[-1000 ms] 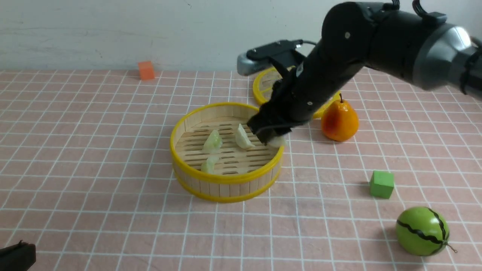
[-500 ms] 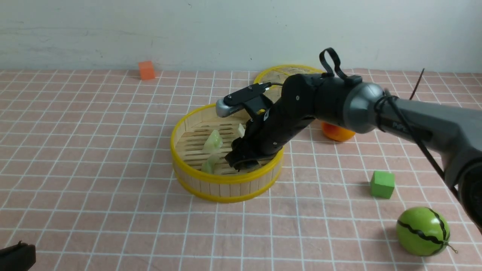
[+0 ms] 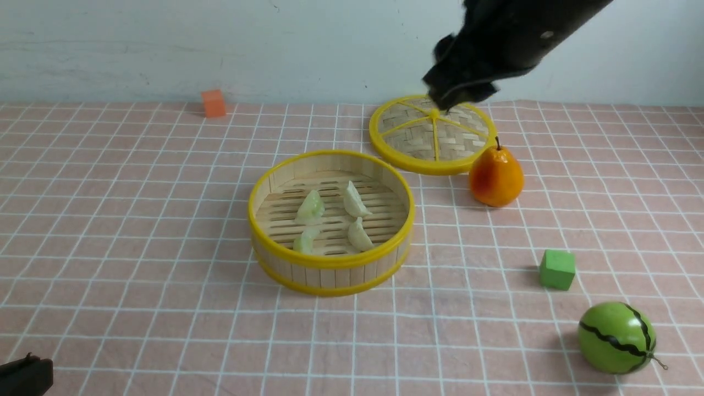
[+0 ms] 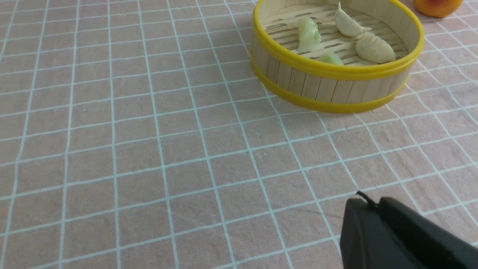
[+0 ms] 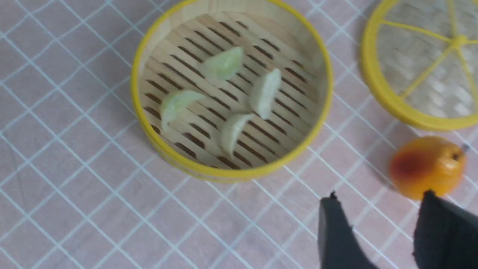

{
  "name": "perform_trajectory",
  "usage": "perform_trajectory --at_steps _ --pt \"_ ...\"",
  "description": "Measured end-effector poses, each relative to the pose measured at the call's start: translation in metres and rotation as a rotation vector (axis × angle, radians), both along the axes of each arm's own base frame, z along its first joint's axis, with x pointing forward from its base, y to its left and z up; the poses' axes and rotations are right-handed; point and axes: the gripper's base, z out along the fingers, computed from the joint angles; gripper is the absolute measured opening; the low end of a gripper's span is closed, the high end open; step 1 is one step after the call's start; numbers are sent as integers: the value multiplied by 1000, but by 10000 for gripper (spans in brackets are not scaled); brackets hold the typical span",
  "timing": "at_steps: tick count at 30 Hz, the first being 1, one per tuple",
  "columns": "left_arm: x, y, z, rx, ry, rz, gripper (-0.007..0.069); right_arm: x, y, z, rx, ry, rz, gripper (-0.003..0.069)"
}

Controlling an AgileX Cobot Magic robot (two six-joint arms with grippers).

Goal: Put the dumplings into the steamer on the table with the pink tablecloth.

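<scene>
**Last dumpling is in; the right tool lifts away empty.**

The right tool (image 5: 380, 196) has risen out of the steamer (image 3: 330, 261) and now hangs high above the woven lid (image 3: 434, 135). Its jaws are spread with nothing between them. The cream dumpling (image 3: 359, 235) it was carrying a moment ago lies on the slats. All four dumplings (image 3: 311, 207), two green and two cream, rest inside the basket, and none shows on the pink tablecloth (image 3: 137, 220), so the task looks complete. The left tool (image 3: 25, 375) sits low at the near corner of the tabletop (image 3: 165, 341), well apart; it is clenched shut. The pear (image 3: 496, 175), green cube (image 3: 557, 269), toy watermelon (image 3: 616, 338) and orange cube (image 3: 213, 103) stand apart from the steamer, and nothing blocks a retreat.
</scene>
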Motion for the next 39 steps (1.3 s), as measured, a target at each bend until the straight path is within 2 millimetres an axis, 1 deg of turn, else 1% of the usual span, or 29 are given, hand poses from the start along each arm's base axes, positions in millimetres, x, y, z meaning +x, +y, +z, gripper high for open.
perform_trajectory --at_steps 1,2,4,5,6,9,10,11,12,13,14,15,16,17,18,19,20,21,24,25,27,28,31,34,35,39 --pt "0 0 0 0 0 0 38 -2 -2 1 -7 -2 -10 230" --pt "0 0 0 0 0 0 38 -22 -18 16 -17 -23 -53 114" --pt "0 0 0 0 0 0 38 -31 -25 20 -15 -28 -71 59" --pt "0 0 0 0 0 0 38 -43 -32 21 -10 -19 -88 11" --pt "0 0 0 0 0 0 39 -57 -38 20 4 -6 -90 -14" --pt "0 0 0 0 0 0 43 -96 -53 12 56 50 -65 -19" --pt "0 0 0 0 0 0 44 -104 -55 4 58 77 -60 -19" --pt "0 0 0 0 0 0 47 -121 -62 -3 84 89 -48 -19" --pt "0 0 0 0 0 0 47 -123 -63 -9 80 105 -48 -19" --pt "0 0 0 0 0 0 48 -134 -67 -13 110 94 -40 -19" --pt "0 0 0 0 0 0 49 -141 -70 -21 126 87 -35 -19" --pt "0 0 0 0 0 0 50 -153 -75 -44 139 78 -19 -19" --pt "0 0 0 0 0 0 50 -154 -75 -46 140 74 -19 -19" --pt "0 0 0 0 0 0 50 -158 -78 -56 149 63 -17 -19" --pt "0 0 0 0 0 0 50 -166 -82 -77 158 51 -22 -19" --pt "0 0 0 0 0 0 50 -170 -85 -87 167 39 -25 -18" --pt "0 0 0 0 0 0 50 -175 -87 -101 162 48 -29 -18" --pt "0 0 0 0 0 0 51 -180 -91 -120 147 73 -35 -17" --pt "0 0 0 0 0 0 51 -191 -97 -151 119 120 -42 -16" --pt "0 0 0 0 0 0 51 -192 -97 -152 118 119 -42 -16" --pt "0 0 0 0 0 0 52 -199 -101 -169 94 160 -46 -15" --pt "0 0 0 0 0 0 53 -201 -103 -174 85 173 -46 -15" --pt "0 0 0 0 0 0 56 -205 -106 -182 39 205 -45 -14" --pt "0 0 0 0 0 0 56 -205 -109 -185 19 183 -47 -14" --pt "0 0 0 0 0 0 56 -205 -110 -185 22 162 -51 -14" --pt "0 0 0 1 1 0 60 -210 -122 -191 70 -63 -81 -14"
